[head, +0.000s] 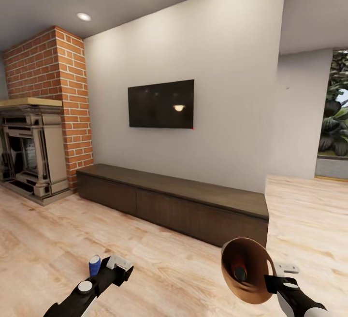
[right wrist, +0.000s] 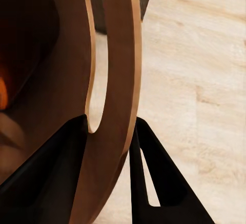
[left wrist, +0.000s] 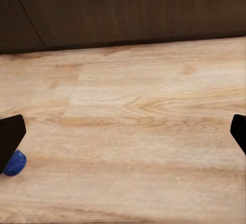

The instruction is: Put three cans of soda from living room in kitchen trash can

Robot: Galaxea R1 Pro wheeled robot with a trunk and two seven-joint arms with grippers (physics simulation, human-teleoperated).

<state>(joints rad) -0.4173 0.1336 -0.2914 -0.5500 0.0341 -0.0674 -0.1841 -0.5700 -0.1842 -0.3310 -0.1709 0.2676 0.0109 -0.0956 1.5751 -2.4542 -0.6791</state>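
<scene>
Trash can (head: 246,271) tilted, rim clamped by right end effector (right wrist: 110,131), left end effector (head: 108,266) empty, blue soda can (head: 94,265) on the floor beside it.

Pale wood-grain floor (head: 159,259) underfoot, satin rather than shiny — the grain reads clearly in the left wrist view too. The long bench (head: 174,201) is dark-brown wood, matt. Rough red brick on the column (head: 72,104), and the wall (head: 217,65) is smooth matt paint. The TV (head: 161,104) screen is glossy black, catching a lamp's reflection. The trash can (head: 246,268) shows a coppery inner wall with a soft sheen — smooth, metallic-looking. The blue soda can (head: 94,265) looks glossy.
</scene>
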